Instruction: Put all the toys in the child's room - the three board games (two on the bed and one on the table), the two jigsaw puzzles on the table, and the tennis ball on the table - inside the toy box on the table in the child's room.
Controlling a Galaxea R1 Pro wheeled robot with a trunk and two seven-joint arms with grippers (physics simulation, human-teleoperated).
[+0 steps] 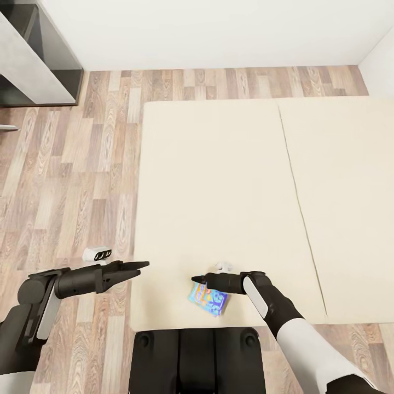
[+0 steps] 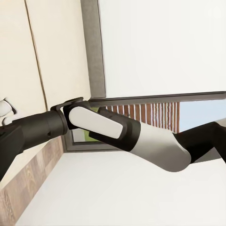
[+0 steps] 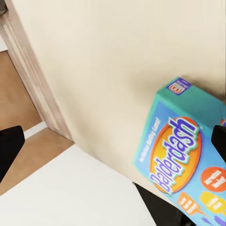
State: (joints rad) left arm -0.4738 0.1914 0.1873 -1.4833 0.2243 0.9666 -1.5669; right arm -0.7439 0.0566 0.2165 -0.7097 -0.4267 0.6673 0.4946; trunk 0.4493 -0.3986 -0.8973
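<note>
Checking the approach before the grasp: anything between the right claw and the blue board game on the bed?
Nothing visible. The right claw hangs right over the far corner of the blue board game, which lies alone on the bed. Right wrist view shows bare mattress around the box.

a wood plank floor (image 1: 71, 180) in mixed brown and grey tones runs under a white wall (image 1: 219, 30) at the far side. a wide cream bed (image 1: 219, 191), its top split by a seam, fills the middle and right. a grey and black cabinet (image 1: 33, 54) stands in the far left corner. light is even and soft.
</note>
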